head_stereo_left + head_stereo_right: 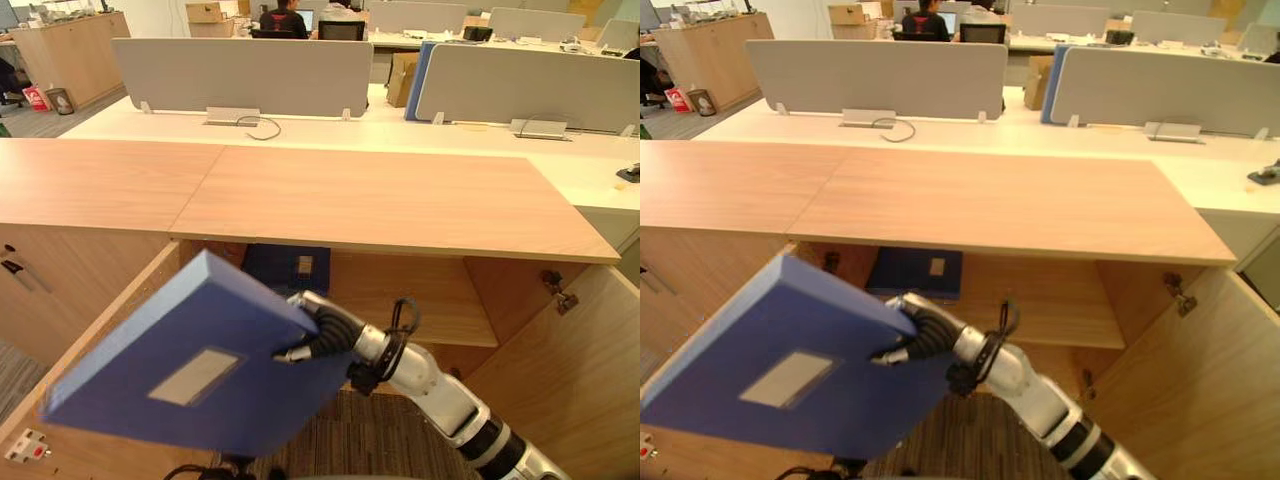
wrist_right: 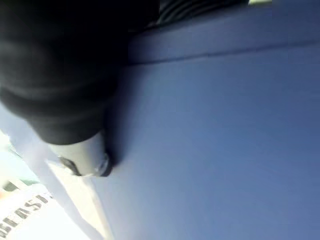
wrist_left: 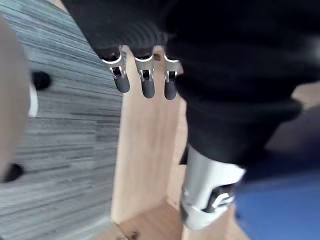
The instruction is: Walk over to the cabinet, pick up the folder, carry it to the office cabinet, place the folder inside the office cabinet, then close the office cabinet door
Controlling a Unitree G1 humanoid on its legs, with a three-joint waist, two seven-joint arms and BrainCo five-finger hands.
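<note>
Blue and tilted, the box folder (image 1: 200,370) hangs in front of the open office cabinet (image 1: 400,200), not inside it. It is low at the left of the opening and above the striped carpet (image 1: 370,430). The right hand (image 1: 318,335) is clamped on the folder's right edge, with the thumb pressed on the top face near the pale label (image 1: 195,377) (the right wrist view shows that thumb flat on blue board). Both doors stand swung out, the right door (image 1: 570,370) beside the forearm and the left door (image 1: 100,330) behind the folder. A second blue folder (image 1: 285,268) lies flat on the wooden shelf (image 1: 420,300) inside. The left hand (image 3: 145,75) holds nothing, its fingers loose and relaxed over the carpet beside a wooden panel. Grey desk dividers (image 1: 240,75) stand beyond the cabinet top.
</note>
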